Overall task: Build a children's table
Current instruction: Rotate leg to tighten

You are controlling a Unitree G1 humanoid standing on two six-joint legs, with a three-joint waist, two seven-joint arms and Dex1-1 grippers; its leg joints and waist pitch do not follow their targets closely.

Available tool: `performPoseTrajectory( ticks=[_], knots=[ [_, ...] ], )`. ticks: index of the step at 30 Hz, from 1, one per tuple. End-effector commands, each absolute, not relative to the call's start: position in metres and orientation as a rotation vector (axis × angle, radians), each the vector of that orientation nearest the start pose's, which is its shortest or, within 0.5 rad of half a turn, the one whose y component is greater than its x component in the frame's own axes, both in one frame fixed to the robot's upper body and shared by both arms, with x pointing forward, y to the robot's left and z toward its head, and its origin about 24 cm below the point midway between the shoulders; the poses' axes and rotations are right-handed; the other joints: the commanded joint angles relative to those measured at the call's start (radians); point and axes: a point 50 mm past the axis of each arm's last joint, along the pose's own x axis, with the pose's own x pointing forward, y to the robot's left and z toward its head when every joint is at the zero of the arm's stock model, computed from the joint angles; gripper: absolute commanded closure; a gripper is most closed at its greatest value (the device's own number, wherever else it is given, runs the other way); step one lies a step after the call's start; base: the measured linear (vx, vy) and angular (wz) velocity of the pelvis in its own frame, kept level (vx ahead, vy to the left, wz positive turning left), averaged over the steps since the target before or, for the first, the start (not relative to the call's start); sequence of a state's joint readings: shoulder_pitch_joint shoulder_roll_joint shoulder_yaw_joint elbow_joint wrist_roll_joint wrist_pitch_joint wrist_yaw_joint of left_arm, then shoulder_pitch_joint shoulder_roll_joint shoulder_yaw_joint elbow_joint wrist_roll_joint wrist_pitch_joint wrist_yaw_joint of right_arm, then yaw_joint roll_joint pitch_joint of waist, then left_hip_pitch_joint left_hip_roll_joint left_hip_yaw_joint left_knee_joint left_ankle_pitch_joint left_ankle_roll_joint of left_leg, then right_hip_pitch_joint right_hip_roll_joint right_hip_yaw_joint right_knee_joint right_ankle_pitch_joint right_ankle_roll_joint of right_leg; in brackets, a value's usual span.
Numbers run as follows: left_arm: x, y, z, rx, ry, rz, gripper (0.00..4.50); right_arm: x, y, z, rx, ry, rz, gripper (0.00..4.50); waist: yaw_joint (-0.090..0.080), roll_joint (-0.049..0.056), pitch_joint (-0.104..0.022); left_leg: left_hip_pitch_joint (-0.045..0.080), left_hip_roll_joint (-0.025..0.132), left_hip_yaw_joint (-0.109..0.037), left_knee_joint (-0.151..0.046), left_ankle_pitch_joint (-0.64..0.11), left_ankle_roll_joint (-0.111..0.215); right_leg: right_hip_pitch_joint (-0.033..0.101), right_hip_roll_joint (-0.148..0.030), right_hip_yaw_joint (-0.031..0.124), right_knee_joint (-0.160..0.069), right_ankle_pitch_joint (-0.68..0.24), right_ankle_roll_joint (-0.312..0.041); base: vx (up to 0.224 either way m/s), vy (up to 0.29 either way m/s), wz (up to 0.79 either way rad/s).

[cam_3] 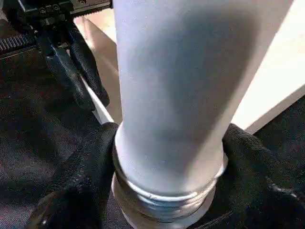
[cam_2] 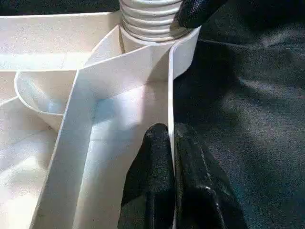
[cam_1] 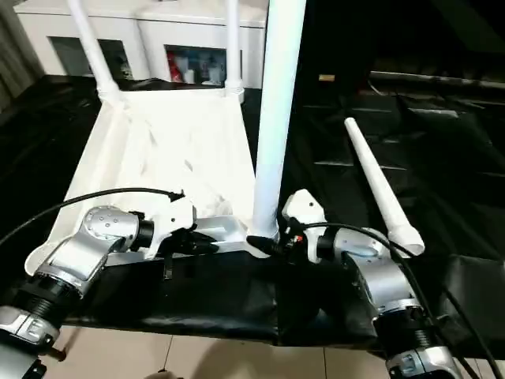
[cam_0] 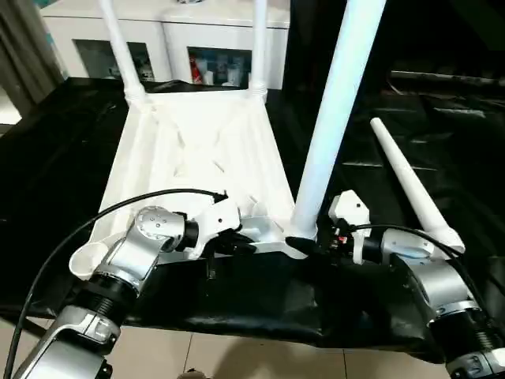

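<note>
The white tabletop [cam_0: 197,150] lies upside down on the black cloth, ribbed side up. Two legs [cam_0: 122,47] [cam_0: 259,43] stand in its far corner sockets. A third leg [cam_0: 335,103] stands upright in the near right socket, and its threaded base [cam_3: 162,200] sits between the black fingers of my right gripper [cam_0: 304,243], which press it from both sides. My left gripper [cam_2: 172,131] is shut on the tabletop's near rim, a little left of that corner. The fourth leg [cam_0: 410,185] lies loose on the cloth to the right.
The near left corner socket [cam_0: 88,257] holds no leg. A white glass-door cabinet [cam_0: 181,39] stands behind the tabletop. Black cloth [cam_0: 71,142] covers the work surface, whose front edge drops to a tiled floor [cam_0: 237,355].
</note>
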State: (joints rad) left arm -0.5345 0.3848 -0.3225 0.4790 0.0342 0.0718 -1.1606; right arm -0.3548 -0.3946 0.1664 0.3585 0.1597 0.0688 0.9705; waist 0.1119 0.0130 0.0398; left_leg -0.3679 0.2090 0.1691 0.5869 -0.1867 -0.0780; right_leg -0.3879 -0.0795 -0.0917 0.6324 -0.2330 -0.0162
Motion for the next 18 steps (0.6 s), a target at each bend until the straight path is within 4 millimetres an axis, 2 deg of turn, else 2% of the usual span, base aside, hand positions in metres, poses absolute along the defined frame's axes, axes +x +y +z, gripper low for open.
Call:
performPoseTrajectory(
  ticks=[1, 6, 10, 11, 12, 16, 17, 18],
  knots=[
    [0.304, 0.119, 0.058, 0.47, 0.343, -1.389, 4.5, 0.297, -0.16, 0.048, -0.223, 0.25, 1.038, 1.69, 0.0, -0.013, -0.065, 0.004, 0.024, -0.002, -0.05, -0.038, 0.099, 0.061, -0.066, 0.057, -0.055, 0.133, -0.243, 0.0, 0.0, 0.0],
    [0.304, 0.12, 0.058, 0.467, 0.348, -1.385, 4.5, 0.298, -0.162, 0.044, -0.2, 0.264, 1.01, 1.73, -0.001, -0.012, -0.066, 0.003, 0.023, -0.002, -0.049, -0.033, 0.103, 0.061, -0.066, 0.056, -0.053, 0.137, -0.246, 0.0, 0.0, 0.0],
    [0.305, 0.12, 0.058, 0.442, 0.349, -1.375, 4.5, 0.3, -0.164, 0.036, -0.161, 0.297, 0.944, 1.73, -0.006, -0.013, -0.063, 0.002, 0.023, -0.003, -0.052, -0.053, 0.093, 0.061, -0.067, 0.055, -0.057, 0.098, -0.246, 0.0, 0.0, 0.0],
    [0.307, 0.119, 0.056, 0.435, 0.354, -1.341, 4.5, 0.304, -0.166, 0.03, -0.139, 0.319, 0.873, 1.73, -0.007, -0.012, -0.062, 0.003, 0.023, -0.003, -0.052, -0.059, 0.09, 0.061, -0.067, 0.055, -0.059, 0.086, -0.244, 0.0, 0.0, 0.0],
    [0.311, 0.119, 0.055, 0.427, 0.364, -1.288, 4.5, 0.307, -0.167, 0.023, -0.106, 0.346, 0.787, 1.73, -0.016, -0.011, -0.057, 0.0, 0.021, -0.003, -0.056, -0.086, 0.072, 0.06, -0.068, 0.054, -0.065, 0.027, -0.242, 0.0, 0.0, 0.0],
    [0.326, 0.11, 0.053, 0.381, 0.367, -1.134, 4.5, 0.317, -0.162, 0.003, -0.05, 0.429, 0.535, 1.73, -0.027, -0.013, -0.052, 0.005, 0.019, -0.002, -0.061, -0.134, 0.025, 0.057, -0.069, 0.058, -0.08, -0.117, -0.208, 0.0, 0.0, 0.0],
    [0.329, 0.105, 0.051, 0.377, 0.374, -1.095, 4.5, 0.321, -0.159, -0.002, -0.042, 0.448, 0.452, 1.74, -0.029, -0.006, -0.049, 0.008, 0.018, -0.003, -0.063, -0.154, 0.009, 0.054, -0.071, 0.058, -0.085, -0.163, -0.202, 0.0, 0.0, 0.0],
    [0.332, 0.1, 0.05, 0.375, 0.379, -1.059, 4.5, 0.324, -0.155, -0.006, -0.038, 0.464, 0.383, 1.74, -0.034, -0.009, -0.048, 0.008, 0.016, -0.005, -0.067, -0.171, -0.008, 0.056, -0.07, 0.057, -0.089, -0.208, -0.189, 0.0, 0.0, 0.0]
  ],
)
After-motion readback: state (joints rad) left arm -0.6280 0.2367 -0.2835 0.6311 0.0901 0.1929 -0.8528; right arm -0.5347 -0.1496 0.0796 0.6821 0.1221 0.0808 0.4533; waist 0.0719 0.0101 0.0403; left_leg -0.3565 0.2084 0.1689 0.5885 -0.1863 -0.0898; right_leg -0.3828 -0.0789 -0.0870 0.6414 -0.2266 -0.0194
